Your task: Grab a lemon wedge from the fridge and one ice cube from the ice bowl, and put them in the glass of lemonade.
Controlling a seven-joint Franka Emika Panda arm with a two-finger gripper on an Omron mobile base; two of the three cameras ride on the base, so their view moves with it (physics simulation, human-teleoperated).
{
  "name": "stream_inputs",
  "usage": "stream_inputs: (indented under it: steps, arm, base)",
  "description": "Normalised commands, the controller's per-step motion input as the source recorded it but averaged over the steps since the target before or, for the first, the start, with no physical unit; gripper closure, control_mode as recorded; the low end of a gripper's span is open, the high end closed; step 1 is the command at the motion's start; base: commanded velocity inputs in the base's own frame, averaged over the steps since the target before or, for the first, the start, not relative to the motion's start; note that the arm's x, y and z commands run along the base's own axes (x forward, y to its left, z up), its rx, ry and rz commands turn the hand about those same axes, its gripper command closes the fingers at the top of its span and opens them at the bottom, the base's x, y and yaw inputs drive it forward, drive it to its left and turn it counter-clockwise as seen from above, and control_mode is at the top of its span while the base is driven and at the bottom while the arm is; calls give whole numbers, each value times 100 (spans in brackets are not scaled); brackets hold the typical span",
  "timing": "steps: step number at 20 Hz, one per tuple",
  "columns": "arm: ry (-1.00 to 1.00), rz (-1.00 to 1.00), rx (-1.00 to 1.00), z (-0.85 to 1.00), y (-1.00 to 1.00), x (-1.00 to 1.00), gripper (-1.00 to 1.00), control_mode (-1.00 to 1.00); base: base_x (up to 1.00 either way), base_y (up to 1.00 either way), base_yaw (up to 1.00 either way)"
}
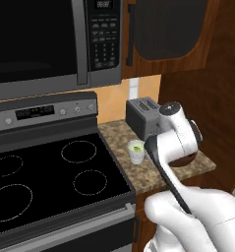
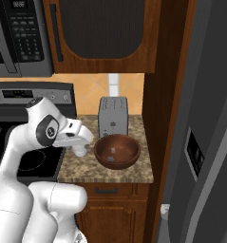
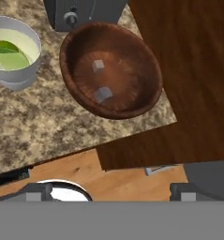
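**Open fingers hover short of the ice bowl, cube not yet picked**

Left base view: the glass of lemonade (image 1: 135, 150) stands at centre frame on the speckled counter (image 1: 138, 172), between the black stovetop (image 1: 55, 172) on the left and the arm's white wrist on the right. A grey toaster (image 1: 141, 117) sits behind it against the wall. The arm covers the right part of the counter here.

Right base view: the ice bowl (image 2: 117, 151) rests at centre frame, in front of the toaster and just right of the glass, which is partly hidden by the hand. The fridge (image 2: 205, 142) fills the right side, apart from the counter behind a wooden side panel (image 2: 157, 142).

Hand view: the gripper (image 3: 111, 192) looks down with its fingers (image 3: 38, 192) spread wide at the bottom edge, holding nothing. The bowl lies at upper centre with two pale cubes inside; the nearer ice cube (image 3: 103, 94) sits low in the basin. The glass is at upper left, near the bowl's rim.

The step in hand appears to be taking one cube. A good approach would centre the fingers over a single cube and descend straight, clear of the rim. Room is tight: the panel edge runs close on the right, the toaster stands behind, and the glass could be tipped by a sideways sweep.
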Motion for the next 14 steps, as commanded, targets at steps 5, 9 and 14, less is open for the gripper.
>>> stream_inputs:
  steps: [5, 9, 14]
  arm:
    - [-3, 1, 32, 0, -55, -5, -100, -100]
    - [14, 1, 2, -7, -6, 9, -100, -100]
    - [28, 7, 0, -3, -10, 34, -100, -100]
  base:
    - [0, 0, 0]
    - [0, 0, 0]
    - [0, 0, 0]
